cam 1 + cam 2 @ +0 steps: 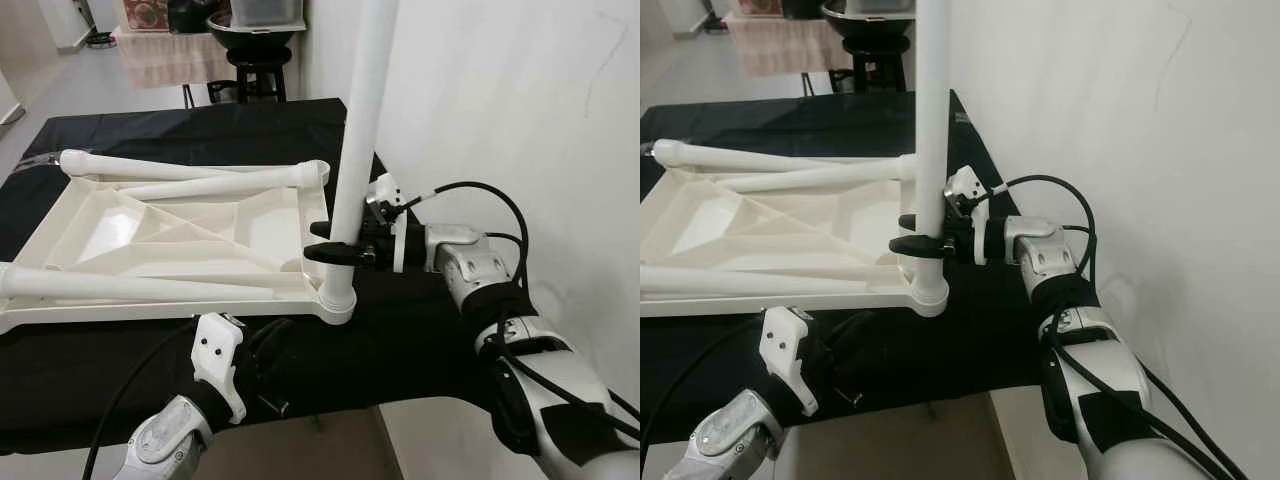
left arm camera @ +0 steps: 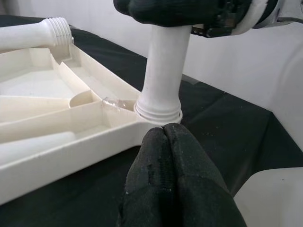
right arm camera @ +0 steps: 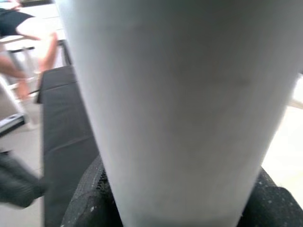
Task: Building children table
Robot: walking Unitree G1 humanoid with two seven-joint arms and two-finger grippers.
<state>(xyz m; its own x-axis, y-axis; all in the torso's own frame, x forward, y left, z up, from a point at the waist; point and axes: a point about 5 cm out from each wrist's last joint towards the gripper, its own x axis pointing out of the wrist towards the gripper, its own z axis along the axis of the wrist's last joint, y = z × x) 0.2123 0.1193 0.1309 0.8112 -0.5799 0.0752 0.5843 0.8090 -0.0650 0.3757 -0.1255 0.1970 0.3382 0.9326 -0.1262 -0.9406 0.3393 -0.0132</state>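
The white plastic tabletop point(image 1: 150, 305) lies upside down on a black cloth. One white leg point(image 1: 362, 110) stands upright in its near right corner socket point(image 2: 158, 113). My right gripper point(image 1: 335, 243) is shut on this leg a little above the socket, and the leg point(image 3: 180, 104) looms close in the right wrist view. Three more legs point(image 1: 150, 168) lie flat across the tabletop. My left gripper point(image 2: 165, 137) is shut with nothing in it, its tips well above the cloth just in front of that corner socket.
A white wall point(image 1: 520, 100) runs close along the right side, behind my right arm. The black-clothed table's front edge point(image 1: 330, 410) is near me, with floor below. A black stool point(image 1: 255, 60) and a cloth-draped stand point(image 1: 170, 55) are at the back.
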